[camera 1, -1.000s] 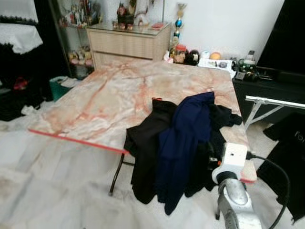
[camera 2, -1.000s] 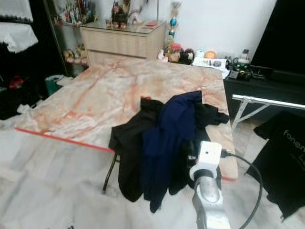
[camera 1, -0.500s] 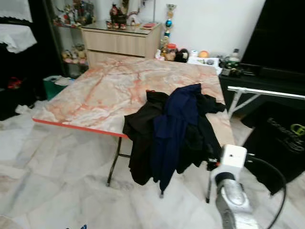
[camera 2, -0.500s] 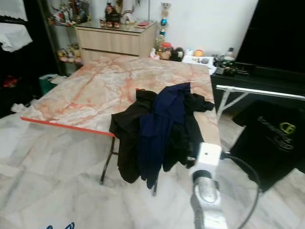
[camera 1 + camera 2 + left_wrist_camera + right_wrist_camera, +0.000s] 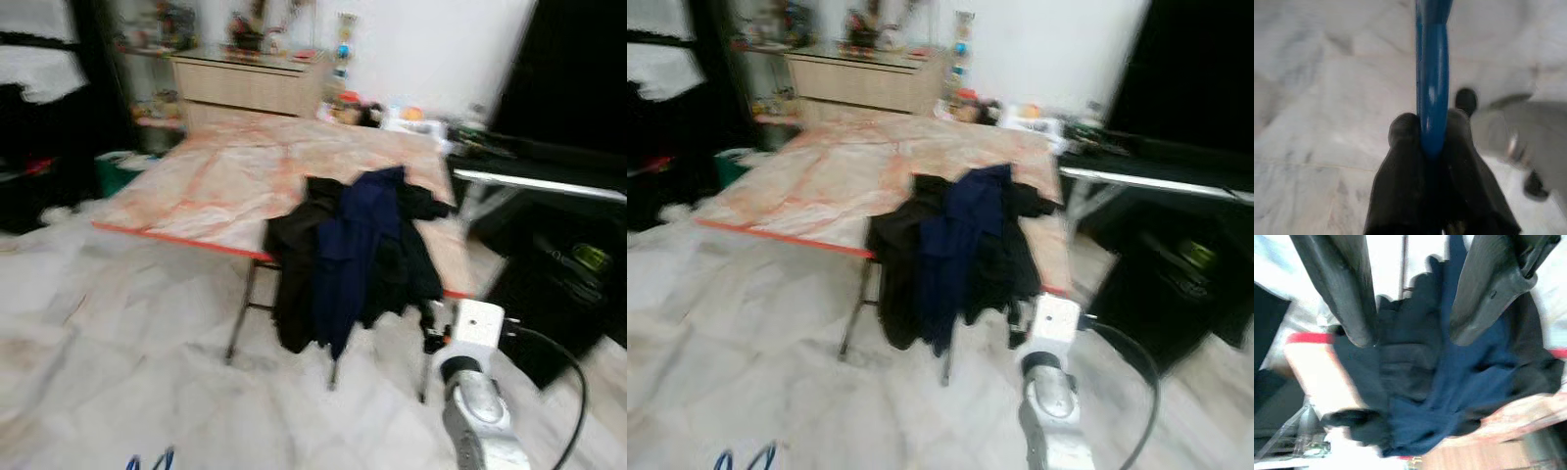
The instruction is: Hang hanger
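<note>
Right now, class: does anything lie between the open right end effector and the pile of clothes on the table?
Nothing visible does. The right end effector points at the clothes draped over the table edge, across bare floor. The left end effector is shut on the blue hanger.

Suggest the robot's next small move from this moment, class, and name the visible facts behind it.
Probably raise the blue hanger in front, toward the right pincer, still facing the table. The left pincer is shut on a blue hanger held low above the floor, while the right pincer is open, facing the dark clothes draped over the table. The view is blurred, so this is tentative.
</note>
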### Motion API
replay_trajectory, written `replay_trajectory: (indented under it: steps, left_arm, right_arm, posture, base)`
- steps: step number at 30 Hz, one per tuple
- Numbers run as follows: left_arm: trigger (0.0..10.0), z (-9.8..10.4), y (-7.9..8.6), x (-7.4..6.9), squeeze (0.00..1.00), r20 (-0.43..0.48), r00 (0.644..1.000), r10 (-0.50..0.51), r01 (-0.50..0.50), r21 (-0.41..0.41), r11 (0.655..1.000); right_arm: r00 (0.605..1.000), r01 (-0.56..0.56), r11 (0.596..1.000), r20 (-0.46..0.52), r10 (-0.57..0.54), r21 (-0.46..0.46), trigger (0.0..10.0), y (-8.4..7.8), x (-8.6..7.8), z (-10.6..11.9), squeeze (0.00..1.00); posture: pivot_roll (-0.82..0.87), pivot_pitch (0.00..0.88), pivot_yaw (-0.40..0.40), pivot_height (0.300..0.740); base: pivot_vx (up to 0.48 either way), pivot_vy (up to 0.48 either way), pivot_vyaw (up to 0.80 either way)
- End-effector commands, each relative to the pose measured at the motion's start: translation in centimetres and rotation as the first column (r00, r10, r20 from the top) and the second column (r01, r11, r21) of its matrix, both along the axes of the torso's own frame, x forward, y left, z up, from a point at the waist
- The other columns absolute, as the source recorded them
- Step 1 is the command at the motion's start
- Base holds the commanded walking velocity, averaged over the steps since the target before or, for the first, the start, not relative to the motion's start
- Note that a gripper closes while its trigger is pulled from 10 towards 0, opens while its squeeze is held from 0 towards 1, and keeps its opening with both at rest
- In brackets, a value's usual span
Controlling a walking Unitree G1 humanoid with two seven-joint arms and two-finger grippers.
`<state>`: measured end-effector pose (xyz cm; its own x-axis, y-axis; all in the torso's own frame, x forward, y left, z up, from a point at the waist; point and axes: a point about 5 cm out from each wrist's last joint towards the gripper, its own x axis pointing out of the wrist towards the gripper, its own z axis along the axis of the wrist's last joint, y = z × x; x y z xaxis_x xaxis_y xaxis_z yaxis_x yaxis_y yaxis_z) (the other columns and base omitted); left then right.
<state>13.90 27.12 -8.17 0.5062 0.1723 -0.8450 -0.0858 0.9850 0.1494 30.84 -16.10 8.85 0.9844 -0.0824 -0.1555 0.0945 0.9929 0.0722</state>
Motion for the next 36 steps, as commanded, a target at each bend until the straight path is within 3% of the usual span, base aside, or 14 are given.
replay_trajectory:
  steps: [1,7,9,14,19,23,26,27,28,29,30,34,35,36]
  left_arm:
    - [10.0,-0.3,-0.2,-0.6,0.00,-0.021,1.000,-0.011,0.011,0.013,1.000]
    - [10.0,0.0,0.1,-0.3,0.00,0.013,1.000,-0.011,0.011,0.043,0.999]
    - [10.0,2.8,1.1,4.6,0.00,0.204,0.975,-0.085,0.074,0.060,0.995]
    - [10.0,4.9,1.3,7.4,0.00,0.291,0.933,-0.212,0.184,0.121,0.975]
    - [10.0,7.5,0.7,10.9,0.00,0.307,0.839,-0.449,0.411,0.181,0.893]
    - [10.0,9.2,-0.5,12.6,0.00,0.229,0.673,-0.703,0.646,0.282,0.709]
    - [10.0,10.1,-1.2,13.1,0.00,0.211,0.581,-0.786,0.731,0.291,0.618]
    - [10.0,11.1,-2.3,13.7,0.00,0.187,0.462,-0.867,0.817,0.292,0.498]
    - [10.0,11.4,-2.7,13.8,0.00,0.177,0.419,-0.890,0.842,0.292,0.455]
    - [10.0,11.4,-2.7,13.8,0.00,0.177,0.419,-0.890,0.842,0.292,0.455]
    - [10.0,11.8,-3.6,14.0,0.00,0.171,0.353,-0.920,0.880,0.272,0.389]
    - [10.0,12.5,-5.7,14.0,0.00,0.162,0.221,-0.962,0.939,0.231,0.255]
    - [10.0,12.8,-6.5,14.0,0.00,0.160,0.168,-0.973,0.956,0.215,0.200]
    - [10.0,12.8,-6.5,14.0,0.00,0.160,0.168,-0.973,0.956,0.215,0.200]
  right_arm:
    - [0.999,0.007,1.000,-0.050,-0.007,-0.012,10.0,-0.5,-0.2,-0.9,0.00]
    - [0.995,-0.036,0.999,-0.094,0.033,-0.037,10.0,-0.2,-0.1,-1.5,0.00]
    - [0.993,-0.054,0.997,-0.111,0.049,-0.050,10.0,-0.4,0.0,-1.7,0.00]
    - [0.982,-0.119,0.990,-0.155,0.106,-0.078,10.0,-0.5,0.3,-2.1,0.00]
    - [0.952,-0.265,0.957,-0.192,0.240,-0.119,10.0,0.7,1.3,-1.9,0.00]
    - [0.888,-0.429,0.895,-0.239,0.393,-0.122,10.0,1.8,1.1,-2.2,0.00]
    - [0.842,-0.516,0.847,-0.257,0.475,-0.125,10.0,2.3,0.7,-2.4,0.00]
    - [0.750,-0.647,0.750,-0.291,0.593,-0.139,10.0,3.0,0.2,-2.6,0.00]
    - [0.716,-0.686,0.713,-0.306,0.628,-0.143,10.0,3.2,0.0,-2.7,0.00]
    - [0.716,-0.686,0.713,-0.306,0.628,-0.143,10.0,3.2,0.0,-2.7,0.00]
    - [0.647,-0.754,0.640,-0.340,0.682,-0.152,10.0,3.5,-0.3,-2.9,0.00]
    - [0.520,-0.851,0.497,-0.385,0.762,-0.166,10.0,3.9,-0.6,-2.7,0.00]
    - [0.457,-0.888,0.435,-0.392,0.798,-0.150,10.0,4.3,-0.7,-2.5,0.00]
    - [0.457,-0.888,0.435,-0.392,0.798,-0.150,10.0,4.3,-0.7,-2.5,0.00]
  posture:
    - [0.13,0.000,-0.053,0.740]
    - [0.14,0.000,-0.070,0.740]
    - [0.14,0.000,-0.067,0.740]
    - [0.14,0.000,-0.077,0.740]
    - [0.14,0.000,-0.079,0.740]
    - [0.14,0.000,-0.074,0.740]
    - [0.14,0.000,-0.074,0.740]
    - [0.14,0.000,-0.076,0.740]
    - [0.14,0.000,-0.077,0.740]
    - [0.14,0.000,-0.077,0.740]
    - [0.13,0.000,-0.076,0.740]
    - [0.14,0.000,-0.087,0.740]
    - [0.14,0.000,-0.096,0.740]
    - [0.14,0.000,-0.096,0.740]
  base:
    - [0.000,0.000,0.00]
    - [0.000,0.000,0.00]
    - [0.000,0.000,0.00]
    - [0.000,0.000,0.00]
    - [0.000,0.000,0.00]
    - [0.000,0.000,0.00]
    - [0.000,0.000,0.00]
    - [0.000,0.000,0.00]
    - [0.000,0.000,0.00]
    - [0.000,0.000,0.00]
    - [0.000,0.000,0.00]
    - [0.000,0.000,0.00]
    - [0.000,0.000,0.00]
    - [0.000,0.000,0.00]
